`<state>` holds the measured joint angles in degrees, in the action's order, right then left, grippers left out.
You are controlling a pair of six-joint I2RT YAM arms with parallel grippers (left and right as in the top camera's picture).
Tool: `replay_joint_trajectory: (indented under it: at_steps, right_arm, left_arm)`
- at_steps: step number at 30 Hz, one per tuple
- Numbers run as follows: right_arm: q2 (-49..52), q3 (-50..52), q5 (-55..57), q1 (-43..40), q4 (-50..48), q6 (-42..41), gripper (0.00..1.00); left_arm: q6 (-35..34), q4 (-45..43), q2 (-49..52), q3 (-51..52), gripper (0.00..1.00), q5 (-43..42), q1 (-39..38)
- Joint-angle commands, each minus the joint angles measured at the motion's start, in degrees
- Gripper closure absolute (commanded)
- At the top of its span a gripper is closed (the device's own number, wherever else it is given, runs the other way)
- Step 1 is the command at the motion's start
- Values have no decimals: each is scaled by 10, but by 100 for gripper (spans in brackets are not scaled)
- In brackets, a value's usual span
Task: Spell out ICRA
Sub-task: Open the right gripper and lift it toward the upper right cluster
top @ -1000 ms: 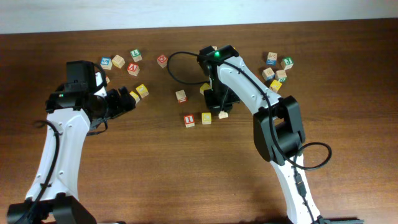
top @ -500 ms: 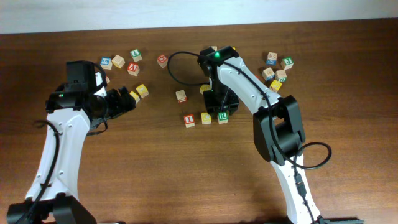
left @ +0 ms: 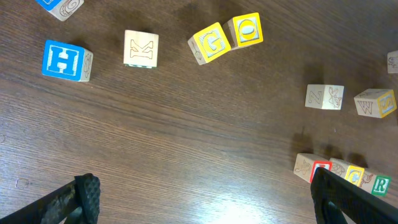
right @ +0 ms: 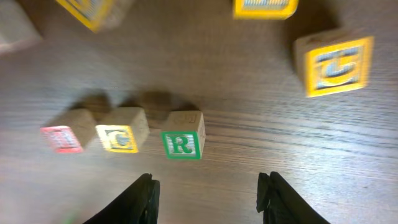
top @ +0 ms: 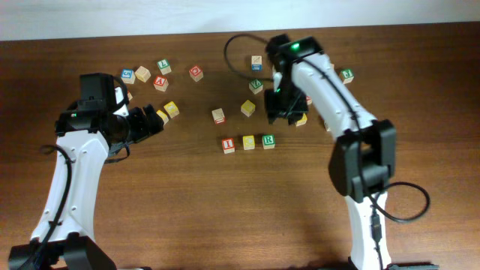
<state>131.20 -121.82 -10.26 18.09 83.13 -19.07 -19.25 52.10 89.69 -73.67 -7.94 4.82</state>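
Note:
Three pale-wood cubes stand in a row on the table: red I [top: 228,145], yellow C [top: 248,142] and green R [top: 268,140]. The right wrist view shows them too, I [right: 62,138], C [right: 118,137], R [right: 181,143], and so does the left wrist view's right edge, where the R is clearest. A red A cube [top: 160,82] lies at the back left among other cubes. My right gripper [top: 286,112] [right: 208,199] is open and empty, up and right of the R. My left gripper [top: 155,120] [left: 205,205] is open and empty over bare wood.
Loose look-alike cubes lie around: a blue H [left: 65,60], a K [left: 141,48], yellow G [left: 210,42] and O [left: 245,30] near the left gripper, N [left: 324,96] and W [left: 375,102] mid-table, and a cluster at the back right [top: 346,75].
The right gripper set the green R cube down at the right end of the row, opened, and moved up and to the right. The left arm has not moved.

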Motion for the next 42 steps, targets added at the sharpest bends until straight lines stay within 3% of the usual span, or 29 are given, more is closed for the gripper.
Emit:
replay_joint_trajectory:
  at_steps: [1, 3, 7, 10, 15, 24, 26, 28, 36, 42]
  right_arm:
    - [-64, -48, -59, -47, 8, 6, 46]
    - [-101, -66, -58, -67, 17, 7, 39]
    - [-220, -71, -42, -109, 42, 32, 38]
    - [-293, -71, 45, -114, 85, 31, 34]
    - [-352, -57, 76, -111, 142, 32, 28]
    - [-361, 60, 80, -34, 99, 38, 27]
    - [-359, 87, 80, -31, 78, 38, 22]
    - [-355, 104, 79, -31, 63, 38, 2]
    - [-325, 114, 25, -30, 27, 36, 1]
    - [-300, 114, 17, -31, 9, 36, 2]
  left_arm:
    - [9, 1, 3, -3, 1, 2, -2]
    - [9, 1, 3, -3, 1, 2, -2]
    - [9, 3, 3, -3, 1, 2, -2]
    - [9, 7, 3, -3, 1, -2, -2]
    - [-10, 27, 3, -3, 1, -36, -2]
    - [-36, 59, 3, -3, 1, -54, -2]
    - [-48, 59, 3, -3, 1, -54, -2]
    - [-47, 59, 3, -3, 1, -54, -2]
    - [-47, 54, 3, -3, 1, -73, -45]
    - [-47, 30, 3, -3, 1, -16, -97]
